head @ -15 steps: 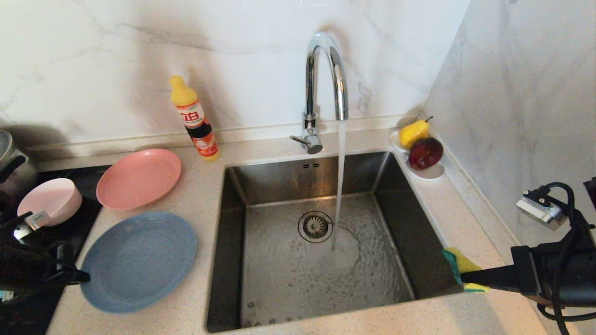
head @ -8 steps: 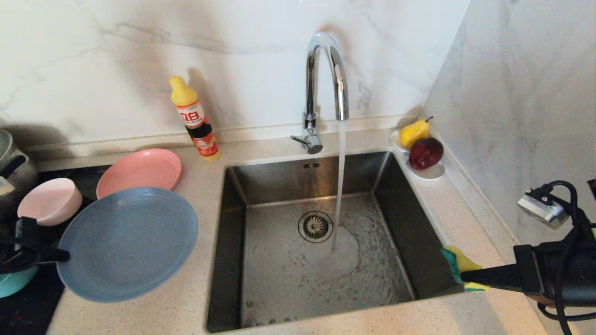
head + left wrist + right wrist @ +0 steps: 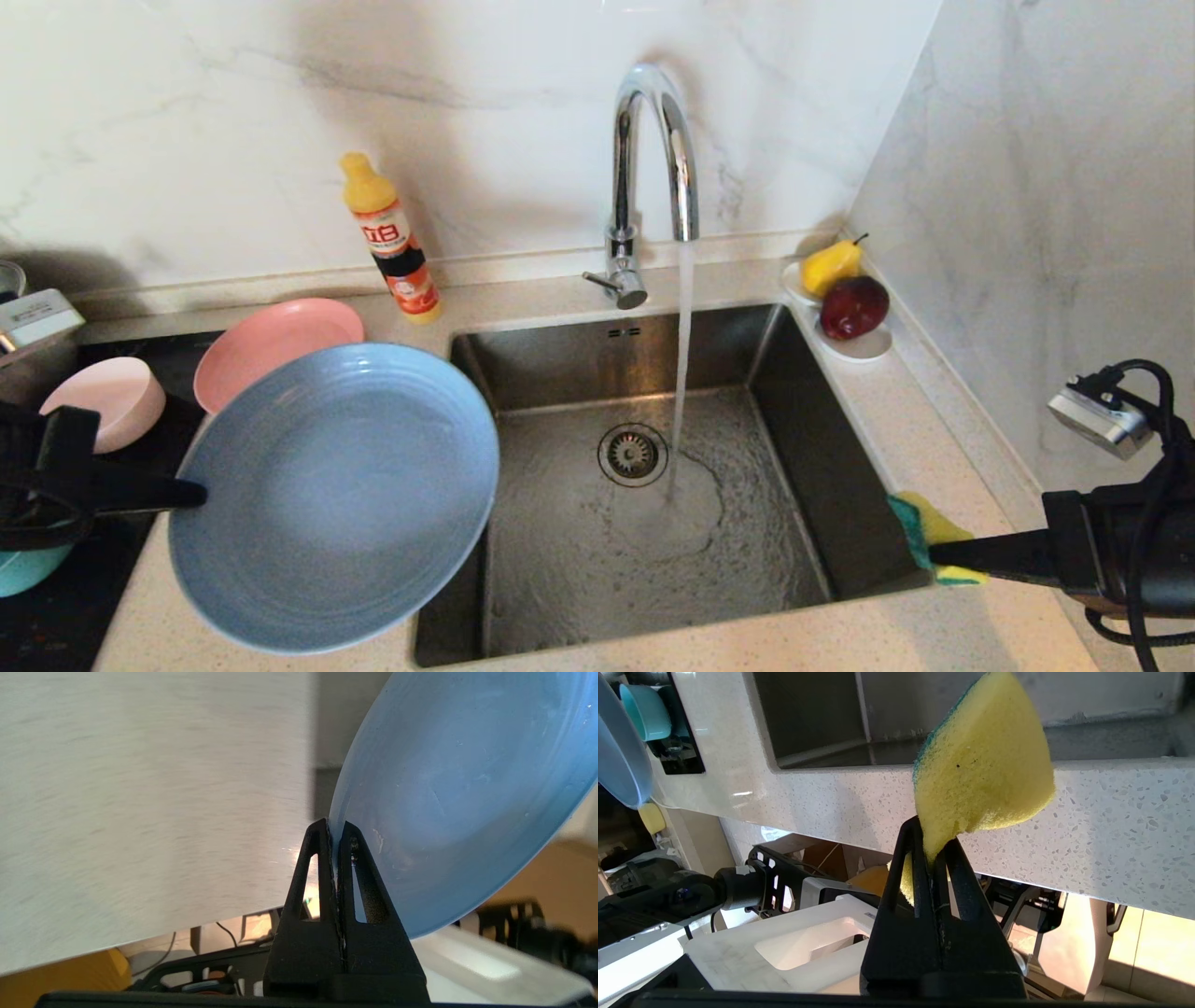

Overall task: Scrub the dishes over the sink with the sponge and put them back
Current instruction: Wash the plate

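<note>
Left arm reaches in from the left edge of the head view, forearm low and roughly level, its black left gripper (image 3: 191, 494) pointing toward the middle of the scene. Its two slotted black fingers (image 3: 322, 868) are pressed tight together, pinching the rim of the round light blue matte plastic plate (image 3: 336, 490), which hangs raised and tilted off the fingertips. Right arm comes in from the right edge, also near level, with a cable looping over the wrist. The black right gripper (image 3: 938, 553) points left, its fingers (image 3: 915, 858) clamped hard on one end of the small floppy yellow sponge with the thin green scouring layer (image 3: 983, 772), which sticks out past the tips.
</note>
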Robot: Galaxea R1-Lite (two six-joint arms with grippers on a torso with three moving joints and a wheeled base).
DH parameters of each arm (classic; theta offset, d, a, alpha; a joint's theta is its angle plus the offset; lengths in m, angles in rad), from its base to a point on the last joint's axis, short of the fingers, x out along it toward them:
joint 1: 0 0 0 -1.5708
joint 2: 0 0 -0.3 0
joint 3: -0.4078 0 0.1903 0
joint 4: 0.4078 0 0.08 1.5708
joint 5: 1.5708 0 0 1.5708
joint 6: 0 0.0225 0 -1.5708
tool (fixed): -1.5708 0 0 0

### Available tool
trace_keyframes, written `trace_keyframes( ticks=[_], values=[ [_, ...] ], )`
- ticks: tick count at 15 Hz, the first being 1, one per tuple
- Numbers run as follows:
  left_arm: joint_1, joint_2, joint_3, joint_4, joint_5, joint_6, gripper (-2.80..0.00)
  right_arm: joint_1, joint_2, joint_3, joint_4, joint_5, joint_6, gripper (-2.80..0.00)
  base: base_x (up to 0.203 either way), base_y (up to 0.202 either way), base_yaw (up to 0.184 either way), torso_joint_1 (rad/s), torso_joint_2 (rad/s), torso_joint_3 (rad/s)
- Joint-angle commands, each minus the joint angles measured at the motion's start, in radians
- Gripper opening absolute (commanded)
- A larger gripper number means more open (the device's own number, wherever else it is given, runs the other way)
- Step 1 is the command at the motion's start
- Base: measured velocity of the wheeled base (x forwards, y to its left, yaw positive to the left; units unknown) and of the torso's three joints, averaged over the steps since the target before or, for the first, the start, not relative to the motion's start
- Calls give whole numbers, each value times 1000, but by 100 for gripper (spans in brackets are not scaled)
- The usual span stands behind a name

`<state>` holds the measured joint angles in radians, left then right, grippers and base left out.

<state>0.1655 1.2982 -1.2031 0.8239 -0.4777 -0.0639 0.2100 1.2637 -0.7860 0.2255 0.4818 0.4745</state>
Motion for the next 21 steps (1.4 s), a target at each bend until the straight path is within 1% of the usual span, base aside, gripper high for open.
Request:
trace_keyframes(
  ticks=[1, 2, 3, 4, 5, 7, 9, 10, 13, 15, 18, 21],
  values=[
    [-125, 16, -15, -12, 29, -47, -280, 0, -14, -2, 1, 3, 3, -280, 0, 0, 0, 0, 0, 0],
    [-203, 48, -25, -46, 69, -95, -280, 0, -24, -4, 1, 4, 3, -280, 0, 0, 0, 0, 0, 0],
    [-272, 101, -33, -112, 118, -148, -280, 0, -34, -4, 0, 4, 3, -280, 0, 0, 0, 0, 0, 0],
    [-323, 149, -37, -186, 158, -189, -280, 0, -45, -2, 0, 4, 3, -280, 0, 0, 0, 0, 0, 0],
    [-373, 200, -41, -248, 196, -215, -280, 0, -60, 0, 1, 2, 3, -280, 0, 0, 0, 0, 0, 0],
    [-452, 301, -59, -320, 269, -249, -280, -14, -85, 1, 1, 3, 3, -280, 0, 0, 0, 0, 0, 0],
    [-518, 414, -86, -380, 333, -305, -280, -17, -106, 1, 3, 3, 4, -280, 0, 0, 0, 0, 0, 0],
    [-545, 467, -97, -414, 355, -332, -280, -18, -110, 1, 3, 1, 4, -280, 0, 0, 0, 0, 0, 0],
    [-598, 569, -113, -550, 374, -400, -280, -34, -121, 2, 6, 1, 4, -280, 0, 0, 0, 0, 0, 0],
    [-622, 612, -114, -623, 375, -431, -280, -35, -129, 11, 5, 1, 4, -280, 0, 0, 0, 0, 0, 0],
    [-671, 673, -142, -672, 376, -451, -280, -34, -133, 25, 1, 1, 3, -280, 0, 0, 0, 0, 0, 0],
    [-718, 729, -190, -676, 377, -472, -280, -35, -135, 35, 1, 1, 3, -280, 0, 0, 0, 0, 0, 0]
  ],
)
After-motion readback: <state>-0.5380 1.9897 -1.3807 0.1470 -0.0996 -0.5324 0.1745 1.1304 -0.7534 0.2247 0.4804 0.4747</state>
